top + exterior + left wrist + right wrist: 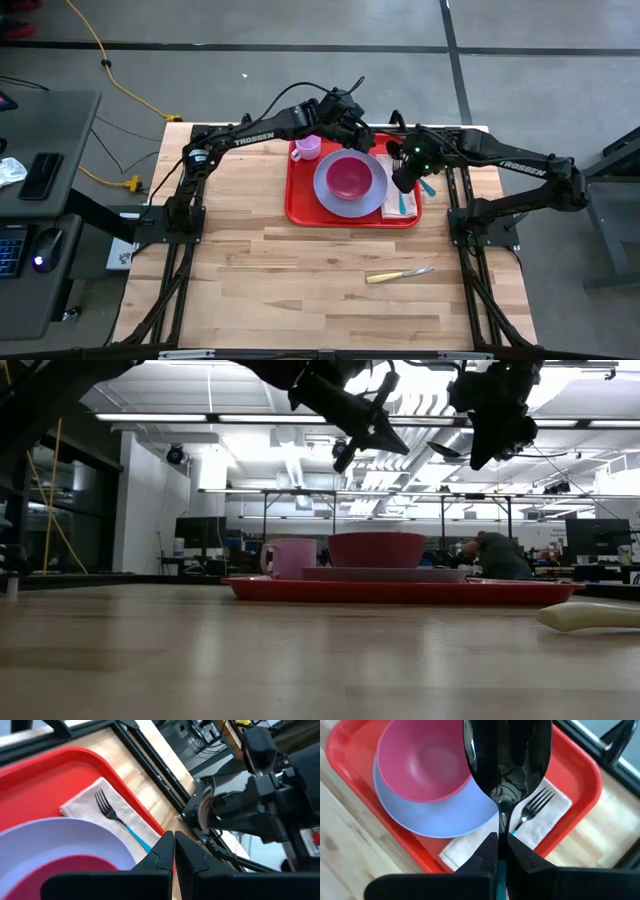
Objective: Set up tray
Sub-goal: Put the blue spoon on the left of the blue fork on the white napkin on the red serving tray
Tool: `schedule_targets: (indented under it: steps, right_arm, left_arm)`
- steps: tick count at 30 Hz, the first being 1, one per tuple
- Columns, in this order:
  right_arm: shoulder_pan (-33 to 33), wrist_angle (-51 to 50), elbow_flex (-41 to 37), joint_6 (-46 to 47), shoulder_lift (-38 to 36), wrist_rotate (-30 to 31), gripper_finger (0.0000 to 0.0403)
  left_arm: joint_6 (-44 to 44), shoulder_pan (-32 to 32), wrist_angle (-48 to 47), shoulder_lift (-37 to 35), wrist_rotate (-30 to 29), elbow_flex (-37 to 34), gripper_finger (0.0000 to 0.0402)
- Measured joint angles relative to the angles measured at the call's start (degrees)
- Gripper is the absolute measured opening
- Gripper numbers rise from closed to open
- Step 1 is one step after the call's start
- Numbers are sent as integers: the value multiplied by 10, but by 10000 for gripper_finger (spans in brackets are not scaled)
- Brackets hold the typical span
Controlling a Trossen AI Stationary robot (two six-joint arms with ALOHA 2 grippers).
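The red tray (300,205) lies at the table's far middle and carries a lavender plate (328,195), a magenta bowl (349,177), a pink cup (308,149) and a tan napkin (547,822). A fork (535,805) with a teal handle lies on the napkin. My right gripper (405,182) hangs above the tray's right end, shut on a spoon (507,755) with a black bowl. My left gripper (352,118) is shut and empty, high over the tray's far edge. A cream-handled knife (400,274) lies on the table nearer the front. My right gripper pinches the spoon between its two fingers at the thin neck (503,822) just behind the black bowl, with the teal handle (501,870) running back between the fingers. The fingers lie along the spoon. It is lifted clear, above the napkin and fork.
In the high view bare wood spreads over the table's near half around the knife. The arms' black frames stand at the left and right edges. A desk with a keyboard and mouse sits beyond the left edge. A person (495,555) is far off in the room.
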Motion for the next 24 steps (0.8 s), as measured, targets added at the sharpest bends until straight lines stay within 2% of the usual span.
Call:
schedule_targets:
  steps: [7,12,17,24]
  right_arm:
    - [-21,10,0,56,0,-23,0]
    - [-39,30,0,103,1,-34,0]
    - [-53,60,0,139,1,-41,0]
    - [-56,67,0,201,1,-11,0]
  left_arm:
    - [21,22,-42,0,-2,0,42]
    - [60,42,-101,0,-4,0,42]
    - [108,64,-121,0,-4,0,42]
    - [195,106,-145,-6,57,0,42]
